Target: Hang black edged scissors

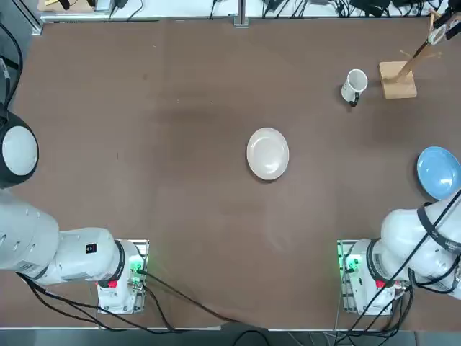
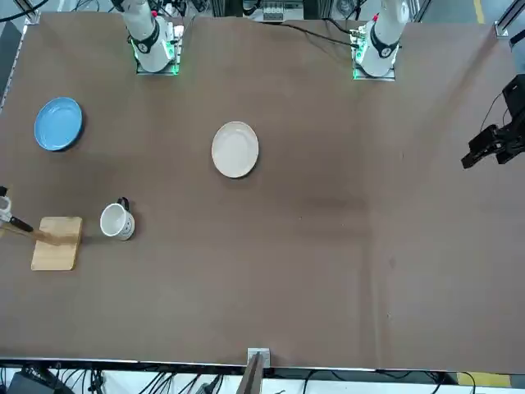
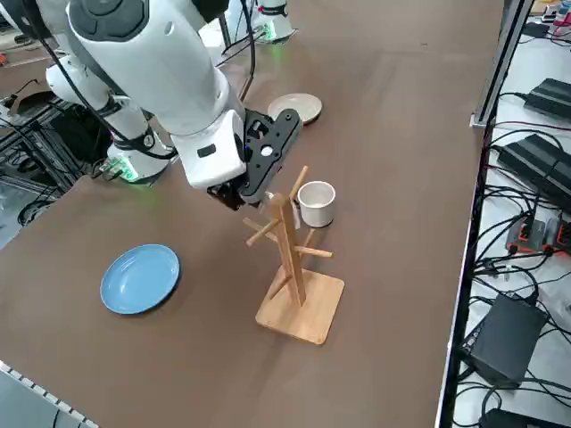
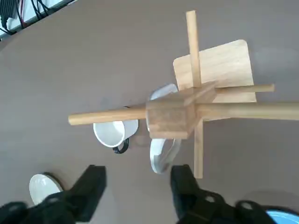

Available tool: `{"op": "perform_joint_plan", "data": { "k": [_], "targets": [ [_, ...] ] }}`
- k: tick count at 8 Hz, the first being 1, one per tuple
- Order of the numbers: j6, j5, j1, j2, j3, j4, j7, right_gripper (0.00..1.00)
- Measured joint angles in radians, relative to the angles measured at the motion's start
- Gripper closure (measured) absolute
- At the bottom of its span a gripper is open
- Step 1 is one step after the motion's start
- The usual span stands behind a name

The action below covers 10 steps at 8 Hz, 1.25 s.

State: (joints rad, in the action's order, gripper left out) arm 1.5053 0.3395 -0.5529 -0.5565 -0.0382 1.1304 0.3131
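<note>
"Two jaws spread wide on that gripper (image 4: 138,173). And the scissors (image 4: 155,157)?"
"At the rack (image 4: 170,116), seemingly hung. I'd back straight off, slowly, without brushing handles or pegs (image 4: 103,116)."

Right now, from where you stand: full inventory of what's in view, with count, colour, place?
scissors: one, whitish loops visible, up at the rack's post, partly hidden behind it
rack: one, light wood, far right of the table, pegs on an upright post over a square base
mug: one, white with black handle, just left of the rack
white plate: one, middle of the table
blue plate: one, right side, nearer the arm bases than the rack
table: one, brown, under all of these
boxes: several, black, beyond the far edge, among cables
right arm: one, white, reaching to the rack
right gripper: one, black, beside the rack's upper part, open, nothing between the fingers
</note>
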Motion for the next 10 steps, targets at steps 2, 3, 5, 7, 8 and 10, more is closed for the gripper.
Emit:
{"op": "perform_joint_plan", "data": {
  "k": [2,3,5,7,8,10],
  "targets": [
    [-0.006,0.000,0.018,0.001,-0.003,-0.015,-0.021,0.00],
    [-0.015,-0.016,0.046,0.006,-0.005,-0.041,-0.049,0.00],
    [-0.038,-0.109,0.140,0.048,-0.010,-0.088,-0.115,0.00],
    [-0.056,-0.272,0.275,0.126,-0.017,-0.100,-0.201,0.00],
    [-0.084,-0.349,0.355,0.168,-0.019,-0.096,-0.246,0.00],
    [-0.128,-0.396,0.459,0.250,-0.019,-0.046,-0.302,0.00]
  ]
}}
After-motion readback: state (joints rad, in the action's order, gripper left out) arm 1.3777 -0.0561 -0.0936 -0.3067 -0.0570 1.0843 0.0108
